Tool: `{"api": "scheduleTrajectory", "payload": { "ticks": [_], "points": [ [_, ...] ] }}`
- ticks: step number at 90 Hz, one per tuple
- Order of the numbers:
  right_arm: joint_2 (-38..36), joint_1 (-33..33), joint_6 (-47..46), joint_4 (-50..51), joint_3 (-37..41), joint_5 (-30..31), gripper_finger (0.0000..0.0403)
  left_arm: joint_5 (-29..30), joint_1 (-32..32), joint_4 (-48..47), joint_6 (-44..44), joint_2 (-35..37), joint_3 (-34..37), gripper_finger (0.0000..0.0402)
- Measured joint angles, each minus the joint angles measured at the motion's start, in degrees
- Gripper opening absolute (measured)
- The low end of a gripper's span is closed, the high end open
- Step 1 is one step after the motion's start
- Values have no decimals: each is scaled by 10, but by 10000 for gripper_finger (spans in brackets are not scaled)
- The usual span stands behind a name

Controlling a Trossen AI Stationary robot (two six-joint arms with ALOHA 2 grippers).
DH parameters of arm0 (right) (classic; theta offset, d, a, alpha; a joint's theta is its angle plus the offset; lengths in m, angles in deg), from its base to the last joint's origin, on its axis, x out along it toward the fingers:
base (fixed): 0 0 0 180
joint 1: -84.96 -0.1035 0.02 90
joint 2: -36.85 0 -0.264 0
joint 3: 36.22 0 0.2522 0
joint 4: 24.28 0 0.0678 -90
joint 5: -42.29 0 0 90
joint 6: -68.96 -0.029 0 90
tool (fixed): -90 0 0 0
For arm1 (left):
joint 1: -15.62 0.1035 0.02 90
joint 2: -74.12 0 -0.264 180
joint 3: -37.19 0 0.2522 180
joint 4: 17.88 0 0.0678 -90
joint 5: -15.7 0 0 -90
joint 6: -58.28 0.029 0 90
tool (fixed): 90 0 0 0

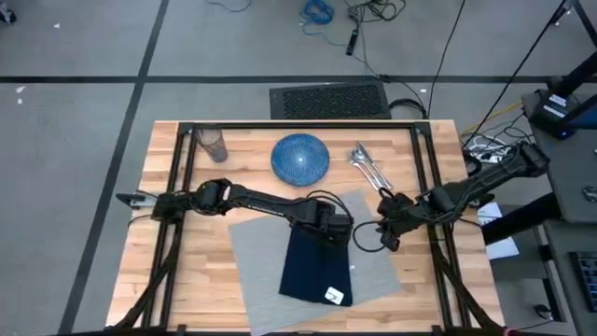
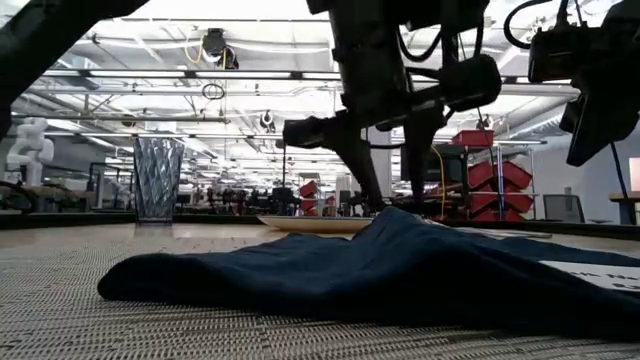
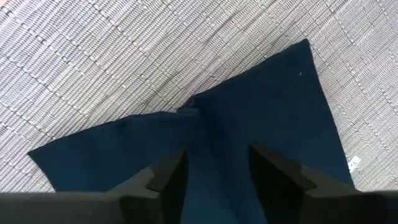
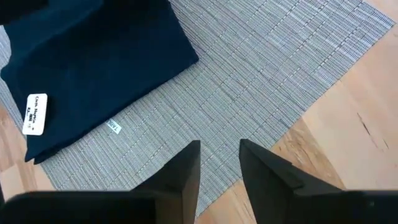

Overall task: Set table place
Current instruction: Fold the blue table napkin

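Note:
A navy napkin [image 1: 315, 266] lies on the grey woven placemat [image 1: 256, 252] in the middle of the table, its white label [image 4: 36, 114] at the near end. Its far end is humped up in a ridge [image 3: 194, 112]. My left gripper [image 3: 217, 177] stands open right over that far end, one finger on each side of the ridge. My right gripper [image 4: 219, 165] hangs open, with a narrow gap and nothing in it, over the placemat's right edge [image 4: 292, 124]. A blue plate [image 1: 300, 157], a clear glass [image 1: 213, 145] and silver cutlery [image 1: 368, 168] rest on the wood at the far side. My left gripper points down at the napkin's raised far end [image 2: 392, 212]. Whether its fingertips [image 3: 166, 177] touch the cloth, I cannot tell. The napkin lies slack on the placemat.
The black metal frame [image 1: 298, 126] runs along the table's far edge and down both sides. Bare wood [image 1: 201, 271] shows left of the placemat and at the near right [image 4: 360, 112]. In the low view the glass [image 2: 158, 178] stands far left behind the napkin.

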Motion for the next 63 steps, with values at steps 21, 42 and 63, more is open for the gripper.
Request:
{"api": "scheduleTrajectory", "payload": {
  "ticks": [21,42,63],
  "points": [
    [0,1,2,3,0,0,100,-9,0,-18,10,-22,1,149],
    [0,1,2,10,0,0,100,-8,0,-28,10,-30,0,148],
    [0,1,6,9,0,0,100,-13,0,-30,-18,-31,0,90]
  ]
}}
